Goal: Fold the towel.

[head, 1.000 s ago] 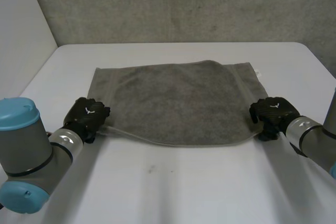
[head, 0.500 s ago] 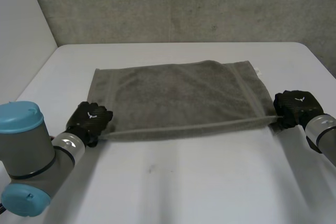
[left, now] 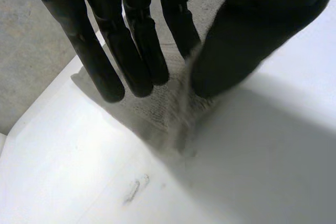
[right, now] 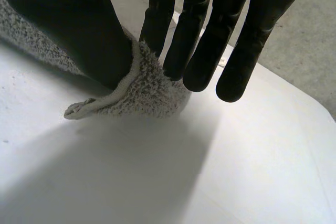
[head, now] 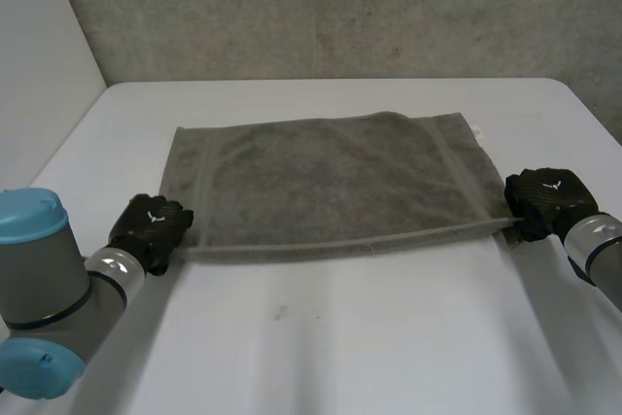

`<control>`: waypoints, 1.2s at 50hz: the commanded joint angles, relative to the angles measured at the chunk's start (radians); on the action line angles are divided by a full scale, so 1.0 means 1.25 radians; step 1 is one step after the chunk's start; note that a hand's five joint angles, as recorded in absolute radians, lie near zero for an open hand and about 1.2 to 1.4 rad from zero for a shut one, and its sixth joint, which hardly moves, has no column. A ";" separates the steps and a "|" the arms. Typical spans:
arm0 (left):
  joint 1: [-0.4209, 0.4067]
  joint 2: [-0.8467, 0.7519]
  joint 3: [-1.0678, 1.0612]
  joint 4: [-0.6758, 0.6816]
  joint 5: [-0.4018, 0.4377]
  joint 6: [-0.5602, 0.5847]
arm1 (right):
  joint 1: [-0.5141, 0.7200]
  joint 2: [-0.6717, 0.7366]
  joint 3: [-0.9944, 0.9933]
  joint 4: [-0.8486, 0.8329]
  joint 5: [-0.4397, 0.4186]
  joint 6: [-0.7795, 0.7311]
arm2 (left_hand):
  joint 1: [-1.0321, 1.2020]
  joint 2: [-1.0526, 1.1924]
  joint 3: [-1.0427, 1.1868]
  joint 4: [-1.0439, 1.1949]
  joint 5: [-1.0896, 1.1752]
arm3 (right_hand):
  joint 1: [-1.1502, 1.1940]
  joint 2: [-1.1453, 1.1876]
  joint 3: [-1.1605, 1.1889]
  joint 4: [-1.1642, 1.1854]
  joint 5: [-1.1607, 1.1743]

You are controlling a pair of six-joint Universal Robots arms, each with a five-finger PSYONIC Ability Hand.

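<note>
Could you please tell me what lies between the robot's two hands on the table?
The towel: in the head view its near edge stretches from the left hand to the right hand, each pinching a near corner.

towel (head: 330, 177) corners hidden under left hand (head: 151, 225) and right hand (head: 549, 199), right forearm (head: 600, 252) cropped

I am looking into what seems a plain robot test lab. A white desk (head: 321, 347) meets a rough grey concrete wall (head: 340, 7), with a white panel (head: 39, 55) alongside.
</note>
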 commanded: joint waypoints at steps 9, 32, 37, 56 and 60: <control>-0.009 0.071 -0.040 -0.063 -0.004 0.012 | -0.004 -0.106 -0.006 0.199 -0.002 -0.216 | 0.281 0.284 0.284 0.284 0.295 | 0.244 0.174 0.167 0.160 0.250; -0.006 0.421 -0.035 -0.353 0.001 0.004 | -0.010 -0.376 -0.050 0.517 -0.083 -0.429 | 0.281 0.284 0.284 0.284 0.295 | 0.244 0.174 0.167 0.160 0.250; -0.012 0.272 0.009 -0.248 -0.001 0.010 | 0.005 -0.215 -0.129 0.463 -0.065 -0.439 | 0.281 0.284 0.284 0.284 0.295 | 0.244 0.174 0.167 0.160 0.250; -0.024 -0.226 0.401 0.069 -0.013 0.007 | 0.136 0.221 -0.453 0.066 0.085 -0.320 | 0.281 0.284 0.284 0.284 0.295 | 0.244 0.174 0.167 0.160 0.250; -0.025 -0.269 0.449 0.081 -0.015 0.008 | 0.137 0.269 -0.492 0.033 0.100 -0.318 | 0.281 0.284 0.284 0.284 0.295 | 0.244 0.174 0.167 0.160 0.250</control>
